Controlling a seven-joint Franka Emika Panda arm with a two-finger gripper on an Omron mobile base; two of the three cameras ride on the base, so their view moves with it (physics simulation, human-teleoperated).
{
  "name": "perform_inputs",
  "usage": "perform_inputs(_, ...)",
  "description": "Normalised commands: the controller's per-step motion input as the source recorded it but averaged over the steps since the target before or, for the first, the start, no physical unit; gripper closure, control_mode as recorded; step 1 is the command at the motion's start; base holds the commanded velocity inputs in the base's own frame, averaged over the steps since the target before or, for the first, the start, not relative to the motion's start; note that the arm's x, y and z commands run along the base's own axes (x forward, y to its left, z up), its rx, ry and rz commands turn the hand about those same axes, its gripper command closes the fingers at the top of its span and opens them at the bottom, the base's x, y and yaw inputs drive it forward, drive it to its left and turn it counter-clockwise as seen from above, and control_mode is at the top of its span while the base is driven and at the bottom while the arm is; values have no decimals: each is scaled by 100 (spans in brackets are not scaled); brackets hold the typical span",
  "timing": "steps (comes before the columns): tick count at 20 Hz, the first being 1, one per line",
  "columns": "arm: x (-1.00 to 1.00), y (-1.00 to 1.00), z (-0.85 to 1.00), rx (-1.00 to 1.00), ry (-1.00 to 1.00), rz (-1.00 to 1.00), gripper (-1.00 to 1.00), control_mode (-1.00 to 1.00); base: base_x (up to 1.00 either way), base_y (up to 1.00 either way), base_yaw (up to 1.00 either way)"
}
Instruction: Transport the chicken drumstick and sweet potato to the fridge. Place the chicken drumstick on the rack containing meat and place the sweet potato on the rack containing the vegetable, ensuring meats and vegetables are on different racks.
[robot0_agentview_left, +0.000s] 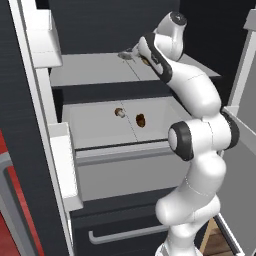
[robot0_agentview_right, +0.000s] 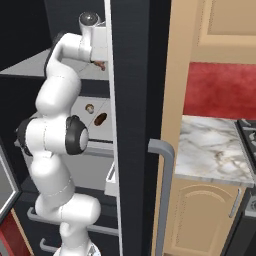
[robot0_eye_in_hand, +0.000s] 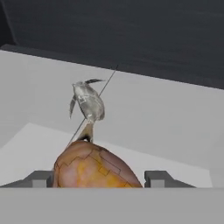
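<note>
Chicken drumstick (robot0_eye_in_hand: 94, 168) sits right between the jaws in the hand view, bulbous end low at 6 o'clock, thin end running up toward 12. Its long axis lies along the gripper's reach, not across it. The gripper (robot0_eye_in_hand: 99, 178) has a dark tip on each side of the meat at 9 and 3 o'clock, the left one at its edge, w/ a gap visible between the meat and the right one.

Just past the thin end, at abt 12 o'clock from the jaws, lies a pale silvery fish-like item (robot0_eye_in_hand: 89, 103) on the flat rack containing meat (robot0_agentview_left: 90, 67). It rests near the rack's centre seam. I judge this is the meat already on that shelf, so the drumstick is over the right rack. The move now turns on lowering and releasing short of the fish, since the drumstick points straight at it.

In the left base view the arm reaches up into the fridge (robot0_agentview_left: 20, 125), w/ the wrist over the upper rack at abt 1 o'clock. One level down, the rack containing the vegetable (robot0_agentview_left: 100, 127) holds the sweet potato (robot0_agentview_left: 140, 119) beside a brown-capped mushroom (robot0_agentview_left: 119, 112), near the seam, slightly apart.
</note>
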Motion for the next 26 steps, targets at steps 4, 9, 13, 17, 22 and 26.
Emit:
perform_inputs(4, 45, 0, -40, 0, 3, 0, 100, -100, 0, 0, 0)
perform_inputs(9, 20, 0, -52, 0, 3, 0, 100, -100, 0, 0, 0)
perform_inputs(13, 1, 0, -72, 0, 1, 0, 100, -100, 0, 0, 0)
perform_inputs(17, 0, 0, -79, 0, 1, 0, 100, -100, 0, 0, 0)
perform_inputs(22, 0, 0, -71, 0, 1, 0, -100, -100, 0, 0, 0)
perform_inputs(26, 0, 0, -28, 1, 0, 0, -100, -100, 0, 0, 0)
